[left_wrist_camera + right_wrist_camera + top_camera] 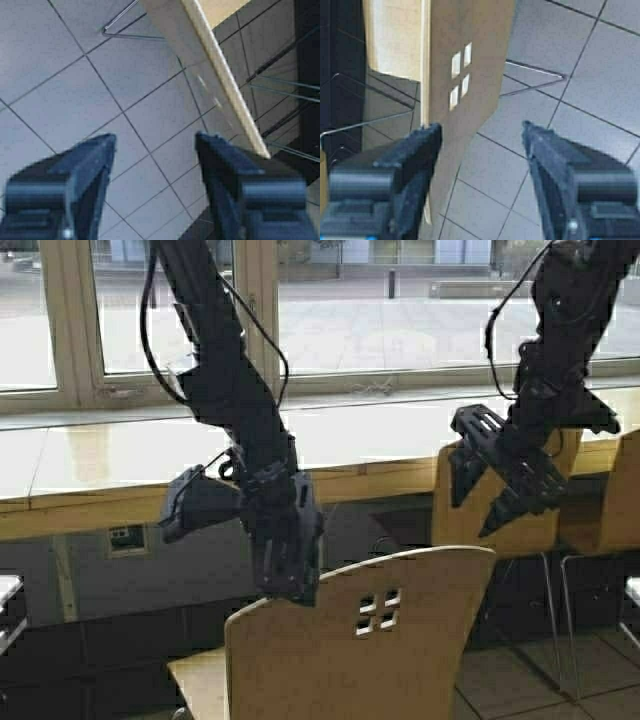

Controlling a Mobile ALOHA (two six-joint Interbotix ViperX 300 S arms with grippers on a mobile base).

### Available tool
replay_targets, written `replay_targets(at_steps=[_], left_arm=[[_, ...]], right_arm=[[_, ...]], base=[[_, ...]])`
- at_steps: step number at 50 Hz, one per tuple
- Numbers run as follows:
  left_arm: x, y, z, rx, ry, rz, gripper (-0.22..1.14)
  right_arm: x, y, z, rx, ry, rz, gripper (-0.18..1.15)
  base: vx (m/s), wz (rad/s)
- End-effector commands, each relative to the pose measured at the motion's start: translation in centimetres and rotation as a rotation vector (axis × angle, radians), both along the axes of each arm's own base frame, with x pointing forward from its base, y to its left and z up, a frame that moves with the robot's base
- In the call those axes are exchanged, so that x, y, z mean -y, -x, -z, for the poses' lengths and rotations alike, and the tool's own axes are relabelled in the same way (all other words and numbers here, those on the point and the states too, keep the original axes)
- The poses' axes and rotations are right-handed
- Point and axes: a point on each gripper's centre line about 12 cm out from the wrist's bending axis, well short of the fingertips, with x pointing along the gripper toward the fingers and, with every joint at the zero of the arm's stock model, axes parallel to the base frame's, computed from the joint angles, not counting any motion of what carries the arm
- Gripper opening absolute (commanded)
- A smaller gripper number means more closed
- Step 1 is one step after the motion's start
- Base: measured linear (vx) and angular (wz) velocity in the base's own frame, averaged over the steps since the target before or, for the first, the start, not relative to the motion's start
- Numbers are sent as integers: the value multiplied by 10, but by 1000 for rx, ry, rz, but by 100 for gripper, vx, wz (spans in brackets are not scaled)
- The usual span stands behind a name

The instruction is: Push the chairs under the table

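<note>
The nearest of the chairs (400,650) stands in the foreground, away from the table (140,455), with its tan backrest and four square cutouts facing me. My left gripper (287,575) hangs open at the backrest's top left edge. In the left wrist view the gripper (155,145) has only floor between its fingers, and the backrest edge (220,80) runs past one fingertip. My right gripper (510,490) is open near the backrest's right edge, in front of a second chair (465,505) at the table. In the right wrist view one fingertip of this gripper (480,132) sits by the nearest chair's backrest (480,40).
A third tan chair (610,500) stands at the far right by the table. Windows (350,300) run behind the table. A wall socket (127,537) sits on the dark panel under the tabletop. Grey floor tiles (580,100) lie around the thin metal chair legs (535,82).
</note>
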Motion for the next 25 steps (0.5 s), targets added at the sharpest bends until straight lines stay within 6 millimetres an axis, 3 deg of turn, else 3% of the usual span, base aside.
replay_targets(at_steps=[1, 25], left_arm=[[12, -12, -16, 59, 34, -17, 86], [24, -36, 7, 63, 49, -53, 86]], right_arm=[[0, -3, -4, 12, -3, 3, 88], [12, -25, 12, 7, 0, 44, 88]], base=[[8, 8], [5, 6]])
